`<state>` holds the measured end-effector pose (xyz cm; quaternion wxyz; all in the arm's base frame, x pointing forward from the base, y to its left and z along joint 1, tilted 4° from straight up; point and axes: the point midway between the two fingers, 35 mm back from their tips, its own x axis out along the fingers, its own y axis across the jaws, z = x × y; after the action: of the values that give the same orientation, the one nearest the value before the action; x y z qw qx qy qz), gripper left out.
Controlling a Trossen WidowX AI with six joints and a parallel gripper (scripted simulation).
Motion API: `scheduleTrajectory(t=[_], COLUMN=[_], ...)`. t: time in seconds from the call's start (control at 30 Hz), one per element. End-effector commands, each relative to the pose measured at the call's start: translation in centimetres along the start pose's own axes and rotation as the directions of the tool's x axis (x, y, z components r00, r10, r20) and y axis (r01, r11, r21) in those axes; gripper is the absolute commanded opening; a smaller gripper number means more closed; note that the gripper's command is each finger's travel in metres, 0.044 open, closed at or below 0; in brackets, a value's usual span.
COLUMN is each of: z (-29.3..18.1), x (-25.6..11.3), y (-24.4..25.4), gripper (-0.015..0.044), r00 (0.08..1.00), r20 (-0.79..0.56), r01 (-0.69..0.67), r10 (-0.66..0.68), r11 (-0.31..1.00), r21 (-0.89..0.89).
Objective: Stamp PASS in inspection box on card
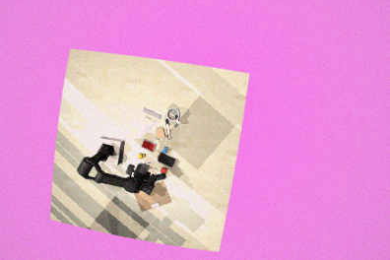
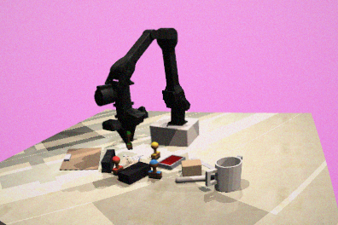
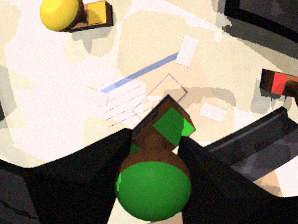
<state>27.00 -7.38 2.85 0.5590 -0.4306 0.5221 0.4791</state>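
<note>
My gripper is shut on the green-knobbed stamp, held above the bench over the card. The stamp's face and lettering are hidden. The card bears a blue stripe and thin text lines; the box outline shows just beyond the stamp's base, which hides part of it. I see no print in the visible part of the box. The red ink pad lies in its tray, away from the gripper.
A yellow stamp, a blue stamp and a red stamp stand around the card. Black blocks lie close by. Beyond are a wooden block, a grey mug and a brown board.
</note>
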Motion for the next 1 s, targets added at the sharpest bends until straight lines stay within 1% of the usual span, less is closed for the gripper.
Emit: scheduleTrajectory(t=[0.0, 0.3, 0.97], z=[0.1, 0.4, 10.2], x=[-1.0, -1.7, -1.6], y=[-0.2, -0.2, -0.2], gripper=[0.0, 0.0, 0.0], r00=[1.0, 1.0, 1.0], r20=[0.004, 0.003, 0.004], r01=[0.012, 0.012, 0.014], r10=[-0.012, -0.012, -0.014], r11=[1.0, 1.0, 1.0], r21=[-0.005, -0.005, -0.005])
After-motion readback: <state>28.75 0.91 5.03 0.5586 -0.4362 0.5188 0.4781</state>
